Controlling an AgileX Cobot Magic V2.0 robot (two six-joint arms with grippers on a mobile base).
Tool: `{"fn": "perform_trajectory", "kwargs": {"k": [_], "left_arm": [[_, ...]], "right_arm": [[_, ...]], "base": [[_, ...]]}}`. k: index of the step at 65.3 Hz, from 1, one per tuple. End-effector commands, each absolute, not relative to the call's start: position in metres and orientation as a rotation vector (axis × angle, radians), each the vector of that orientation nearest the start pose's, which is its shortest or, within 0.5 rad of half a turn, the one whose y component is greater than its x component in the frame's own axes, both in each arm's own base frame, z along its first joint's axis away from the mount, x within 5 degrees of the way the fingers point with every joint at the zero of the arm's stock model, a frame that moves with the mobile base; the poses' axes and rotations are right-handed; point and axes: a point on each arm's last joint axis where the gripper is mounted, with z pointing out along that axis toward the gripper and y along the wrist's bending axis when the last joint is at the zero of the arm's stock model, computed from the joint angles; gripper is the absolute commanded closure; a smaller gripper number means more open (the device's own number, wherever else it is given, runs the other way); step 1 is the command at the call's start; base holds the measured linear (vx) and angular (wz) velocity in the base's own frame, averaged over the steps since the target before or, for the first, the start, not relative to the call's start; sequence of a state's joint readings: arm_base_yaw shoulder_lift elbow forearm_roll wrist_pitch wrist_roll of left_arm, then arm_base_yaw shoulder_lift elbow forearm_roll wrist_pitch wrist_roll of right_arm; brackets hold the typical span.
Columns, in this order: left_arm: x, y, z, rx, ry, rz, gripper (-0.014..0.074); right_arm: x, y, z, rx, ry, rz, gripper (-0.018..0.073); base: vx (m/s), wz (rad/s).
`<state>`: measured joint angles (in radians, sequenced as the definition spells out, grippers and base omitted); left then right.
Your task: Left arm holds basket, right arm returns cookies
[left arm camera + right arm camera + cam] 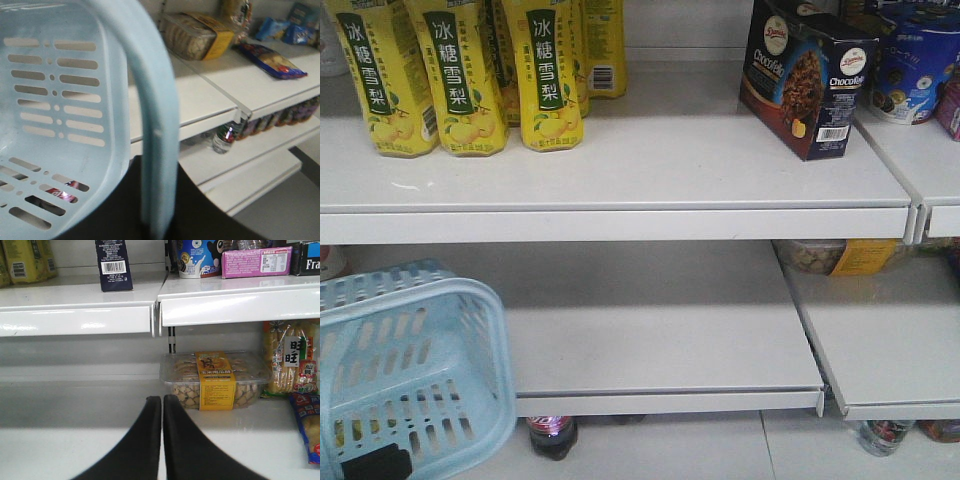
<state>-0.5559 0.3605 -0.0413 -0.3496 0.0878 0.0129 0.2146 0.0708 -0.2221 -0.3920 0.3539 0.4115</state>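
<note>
Cookies [810, 78] stand upright on the top shelf [620, 175] in the front view, beside a round blue tub [915, 70]; the basket [410, 375] hangs low at left, tilted. In the left wrist view the basket handle [155, 130] crosses the frame; whether the left jaws are clamped on it I cannot tell. In the right wrist view the right gripper [162, 405] has its jaws together and empty, below the box. The return looks done, so the arm should draw back straight without touching the shelf edge.

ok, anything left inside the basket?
Nothing visible on the basket wall and floor that show in the left wrist view. Its near corner is cut off and the handle hides a strip.
</note>
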Motion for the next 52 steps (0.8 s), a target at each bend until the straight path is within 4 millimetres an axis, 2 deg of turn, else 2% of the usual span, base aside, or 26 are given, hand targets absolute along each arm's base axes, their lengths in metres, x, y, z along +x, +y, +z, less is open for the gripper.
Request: {"fn": "perform_trajectory", "kwargs": {"k": [1, 8, 33, 52], "left_arm": [[0.072, -0.037, 0.204, 0.133, 1.751, -0.581, 0.0603], [0.068, -0.027, 0.197, 0.061, 1.731, -0.504, 0.0603], [0.059, -0.004, 0.201, -0.078, 1.612, -0.193, 0.0603], [0.055, 0.000, 0.201, -0.118, 1.592, -0.121, 0.0603]], "right_arm": [[0.051, 0.000, 0.267, -0.069, 1.582, 0.088, 0.0567], [0.051, 0.000, 0.267, -0.069, 1.582, 0.088, 0.0567], [0.051, 0.000, 0.267, -0.069, 1.582, 0.088, 0.0567], [0.051, 0.000, 0.267, -0.069, 1.582, 0.088, 0.0567]], "base": [[0.00, 0.00], [0.00, 0.00], [0.00, 0.00], [0.00, 0.00]]}}
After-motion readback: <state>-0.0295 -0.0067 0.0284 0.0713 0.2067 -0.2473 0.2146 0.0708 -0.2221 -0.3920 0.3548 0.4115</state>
